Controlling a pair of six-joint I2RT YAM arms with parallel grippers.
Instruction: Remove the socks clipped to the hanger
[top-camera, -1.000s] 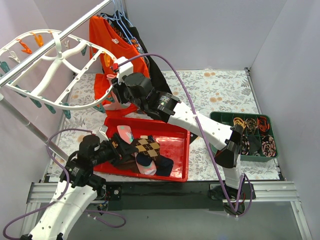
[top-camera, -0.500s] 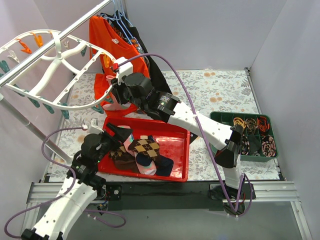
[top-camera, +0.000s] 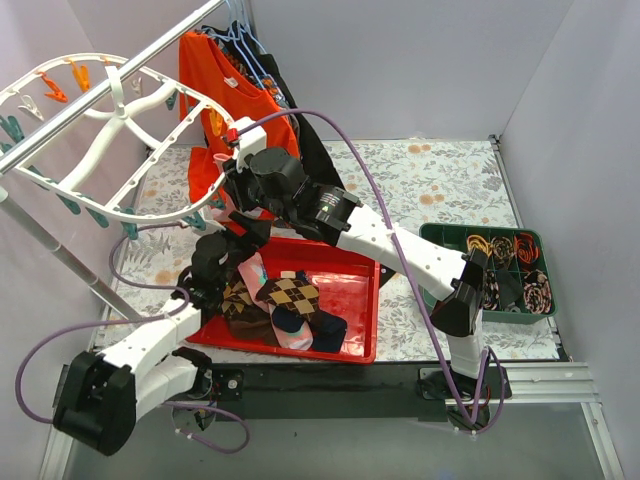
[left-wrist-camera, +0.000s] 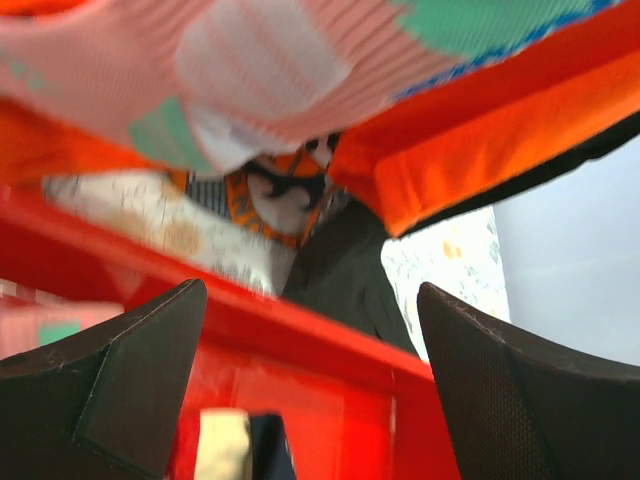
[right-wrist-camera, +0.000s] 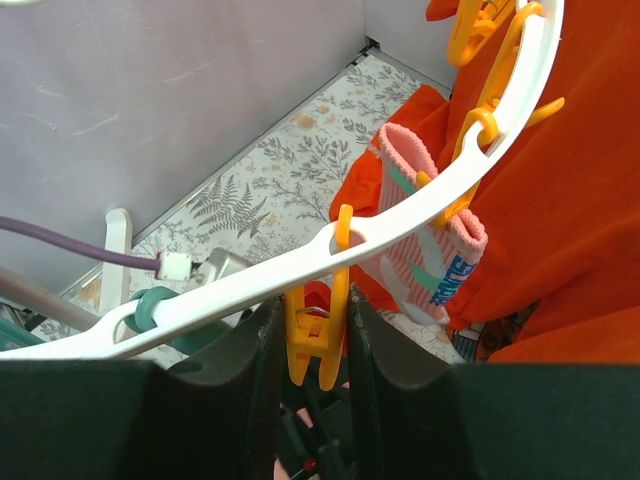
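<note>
My left pincer (left-wrist-camera: 312, 295): jaws wide apart, empty. At 12 o'clock, just above it, hung pink teal-striped sock (left-wrist-camera: 260, 70), long axis downward from hanger (right-wrist-camera: 400, 210) rim. My right pincer (right-wrist-camera: 312, 305) flanked yellow clip (right-wrist-camera: 315, 345); clamped or not, could not tell. Left was nearer to sock's free end.

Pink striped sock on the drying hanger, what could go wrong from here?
1. The right gripper grips a yellow clip that seems to hold nothing. The pink sock hangs farther along the hanger rim, so squeezing this clip may release nothing.
2. The left gripper is open under the sock, with the orange shirt right behind it. Closing could catch the shirt too.
</note>
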